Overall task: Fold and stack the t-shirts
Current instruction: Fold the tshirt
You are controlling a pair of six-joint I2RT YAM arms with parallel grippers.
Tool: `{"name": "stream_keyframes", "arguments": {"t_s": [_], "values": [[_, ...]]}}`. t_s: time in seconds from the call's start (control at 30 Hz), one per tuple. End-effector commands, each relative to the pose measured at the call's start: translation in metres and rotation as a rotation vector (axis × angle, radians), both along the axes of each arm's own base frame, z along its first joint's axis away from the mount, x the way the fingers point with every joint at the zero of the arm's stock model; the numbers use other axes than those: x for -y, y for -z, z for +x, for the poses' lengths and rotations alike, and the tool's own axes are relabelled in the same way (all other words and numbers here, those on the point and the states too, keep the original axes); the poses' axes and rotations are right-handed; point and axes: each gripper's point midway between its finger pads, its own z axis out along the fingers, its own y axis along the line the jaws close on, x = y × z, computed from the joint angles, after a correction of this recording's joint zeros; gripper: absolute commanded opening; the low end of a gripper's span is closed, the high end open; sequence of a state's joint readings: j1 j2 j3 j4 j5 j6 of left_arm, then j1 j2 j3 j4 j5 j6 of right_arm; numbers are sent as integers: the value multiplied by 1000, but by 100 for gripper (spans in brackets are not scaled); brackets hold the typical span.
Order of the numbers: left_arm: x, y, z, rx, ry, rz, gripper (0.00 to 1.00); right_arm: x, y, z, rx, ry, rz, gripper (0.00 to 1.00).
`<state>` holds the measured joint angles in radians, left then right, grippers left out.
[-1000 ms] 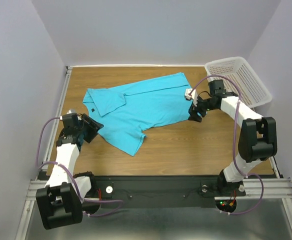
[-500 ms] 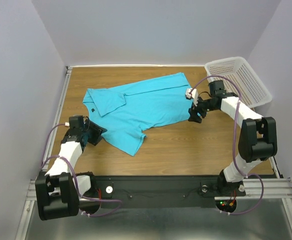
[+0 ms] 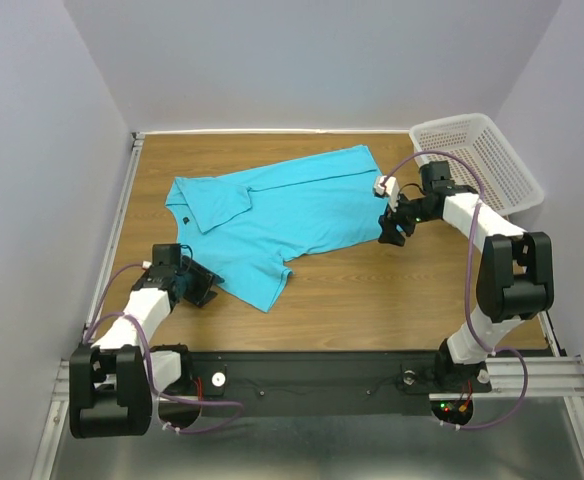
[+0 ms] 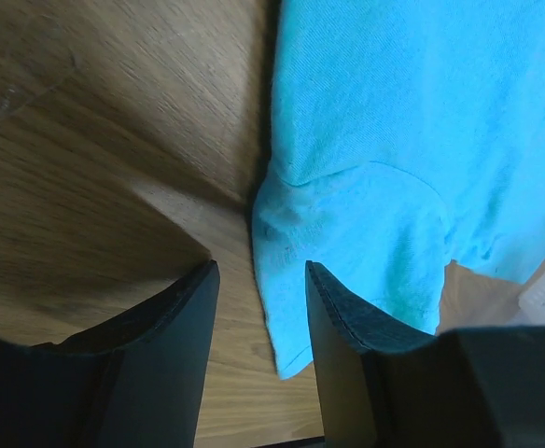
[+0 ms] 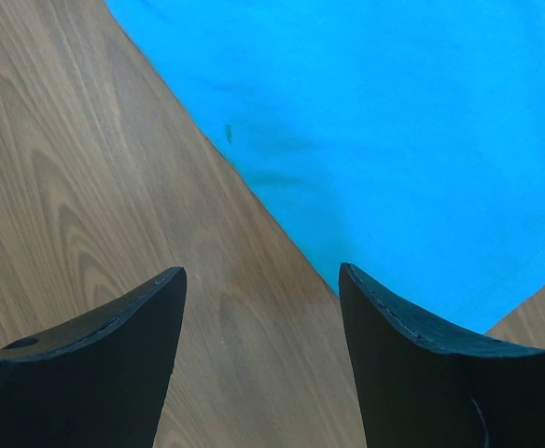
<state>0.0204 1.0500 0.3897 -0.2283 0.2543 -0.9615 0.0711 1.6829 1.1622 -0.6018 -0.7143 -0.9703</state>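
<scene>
left arm reaches low over the near-left part of the table [image 3: 372, 290]. left gripper [image 3: 194, 287] sits just beside the near-left edge of the shirt [image 3: 272, 215]. in the left wrist view its fingers [image 4: 160, 355] stand apart with wood and the edge of a sleeve showing in the gap. nothing is pinched, and i cannot tell whether a fingertip touches the cloth.

the shirt lies spread on the middle of the table, slanting from the neck at far left to the hem at right. a small dark label [image 3: 185, 215] shows near the neck. one sleeve points toward the near edge. a strip along the far side is folded over.

right gripper [image 3: 392, 225] is at the shirt's right edge, by the hem. in the right wrist view its fingers [image 5: 114, 345] are spread wide over bare wood. the cloth edge runs slantwise just ahead of them and nothing is held.

a white basket [image 3: 477, 160] stands at the far right corner, apart from the shirt.
</scene>
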Motion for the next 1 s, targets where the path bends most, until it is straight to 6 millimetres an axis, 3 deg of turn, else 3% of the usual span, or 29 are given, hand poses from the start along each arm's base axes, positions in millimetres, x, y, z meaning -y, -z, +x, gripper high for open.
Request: {"name": "stream_keyframes", "arguments": {"t_s": [0.0, 0.13, 0.37, 0.53, 0.7, 0.8, 0.97], "values": [[6, 2, -1, -7, -4, -21, 54, 3, -5, 8, 18, 14, 10, 72], [21, 5, -5, -34, 46, -40, 54, 4, -4, 9, 17, 17, 11, 72], [25, 15, -9, -64, 10, -44, 48, 4, -5, 11, 18, 19, 17, 72], [31, 23, -9, -83, 41, -38, 39, 5, -5, 10, 26, 15, 11, 72], [33, 29, -13, -93, 73, -22, 20, 6, -5, 10, 25, 17, 8, 72], [32, 24, -12, -66, 85, -16, 0, 8, -4, 10, 24, 21, 5, 72], [24, 1, -5, 15, 73, 31, 0, 10, 0, 11, 17, 28, -5, 72]]}}
